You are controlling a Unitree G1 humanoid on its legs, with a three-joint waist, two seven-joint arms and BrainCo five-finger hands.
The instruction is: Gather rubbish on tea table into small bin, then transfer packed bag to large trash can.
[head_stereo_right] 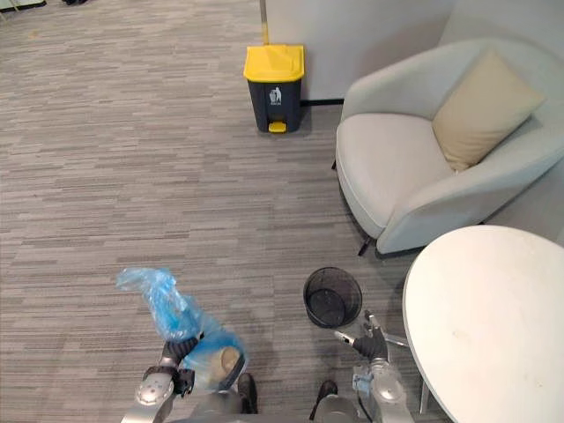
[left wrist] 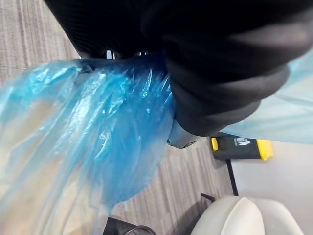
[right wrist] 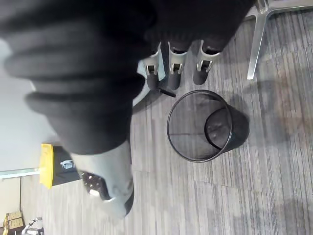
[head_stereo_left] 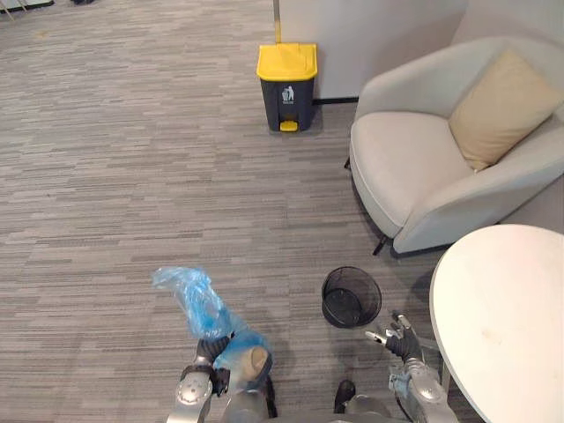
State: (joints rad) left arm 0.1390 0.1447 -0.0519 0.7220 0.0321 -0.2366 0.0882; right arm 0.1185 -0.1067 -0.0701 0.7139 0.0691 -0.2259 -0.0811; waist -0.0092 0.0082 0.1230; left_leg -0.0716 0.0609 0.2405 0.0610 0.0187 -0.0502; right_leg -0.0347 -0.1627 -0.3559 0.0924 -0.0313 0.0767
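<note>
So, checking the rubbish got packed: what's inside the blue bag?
Through the blue bag, held by the left robot hand, one tan rounded item shows at the bottom. Anything else is hidden by crumpled plastic.

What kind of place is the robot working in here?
Probably an office lounge or waiting area: grey striped carpet, a pale armchair with a beige cushion beside a round white table, and a yellow-lidded pedal bin by the wall.
</note>
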